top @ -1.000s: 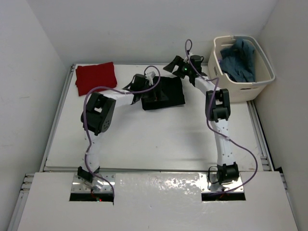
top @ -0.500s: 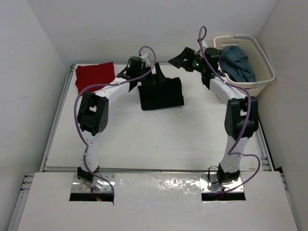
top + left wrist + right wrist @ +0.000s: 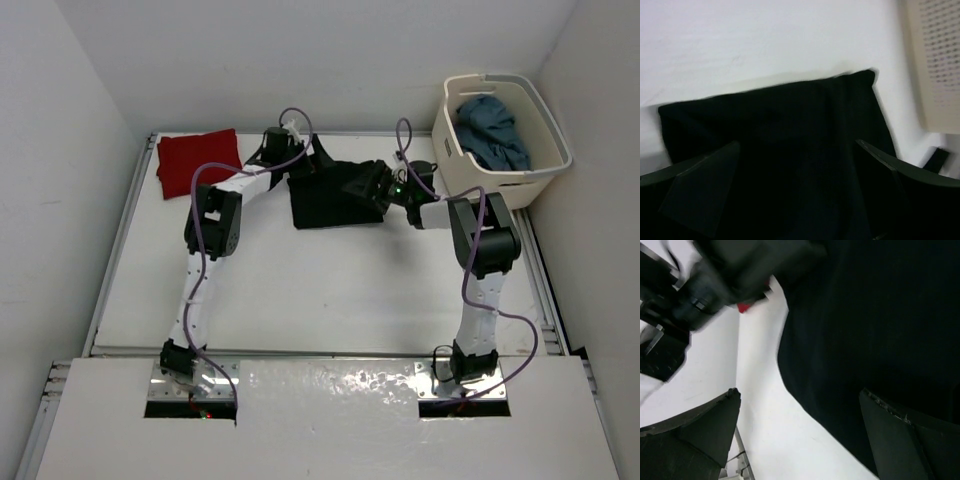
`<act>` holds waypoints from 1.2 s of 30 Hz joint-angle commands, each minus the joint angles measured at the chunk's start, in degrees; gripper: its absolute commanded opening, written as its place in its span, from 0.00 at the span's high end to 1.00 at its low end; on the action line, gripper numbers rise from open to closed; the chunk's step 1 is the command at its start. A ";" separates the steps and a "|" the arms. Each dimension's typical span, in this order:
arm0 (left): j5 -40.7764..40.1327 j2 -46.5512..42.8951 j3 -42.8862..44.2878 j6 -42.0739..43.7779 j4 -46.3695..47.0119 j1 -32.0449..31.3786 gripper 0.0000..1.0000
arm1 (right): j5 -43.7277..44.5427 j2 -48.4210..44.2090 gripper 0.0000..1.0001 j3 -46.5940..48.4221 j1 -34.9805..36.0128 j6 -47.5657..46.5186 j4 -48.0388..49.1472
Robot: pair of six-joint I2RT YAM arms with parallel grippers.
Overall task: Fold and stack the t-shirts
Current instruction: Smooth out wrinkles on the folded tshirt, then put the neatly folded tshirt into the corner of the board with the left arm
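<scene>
A folded black t-shirt [image 3: 335, 197] lies at the back middle of the table. My left gripper [image 3: 308, 166] is open and low over its far left part. In the left wrist view the gripper [image 3: 797, 195] has its fingers spread wide, with the black shirt [image 3: 775, 130] between them. My right gripper [image 3: 372, 186] is open at the shirt's right edge. In the right wrist view the gripper [image 3: 800, 435] straddles the edge of the black shirt [image 3: 880, 330]. A folded red t-shirt [image 3: 198, 160] lies at the back left. A slate blue-grey shirt [image 3: 492, 130] lies in the tub. No lavender shirt is in view.
The cream plastic tub [image 3: 520, 178] stands at the back right, and its perforated wall shows in the left wrist view [image 3: 935, 65]. White walls close in the table on the left, back and right. The left arm's wrist [image 3: 715, 280] shows in the right wrist view.
My right gripper has swung down from beside the tub to the black shirt's right edge. My left gripper has shifted slightly at the shirt's far left. The black shirt lies much the same.
</scene>
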 commanded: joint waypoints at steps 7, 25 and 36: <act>-2.13 3.74 4.16 -3.13 1.26 1.66 0.00 | 5.10 0.68 0.01 -3.14 0.08 -8.06 -1.02; -14.67 -20.86 -7.50 4.95 -12.53 0.34 0.00 | 23.72 -34.03 0.01 -9.71 0.43 -36.90 -29.94; -15.84 -18.15 -12.73 4.78 -22.82 0.08 0.00 | 35.69 -43.71 0.01 -15.89 0.43 -40.24 -35.92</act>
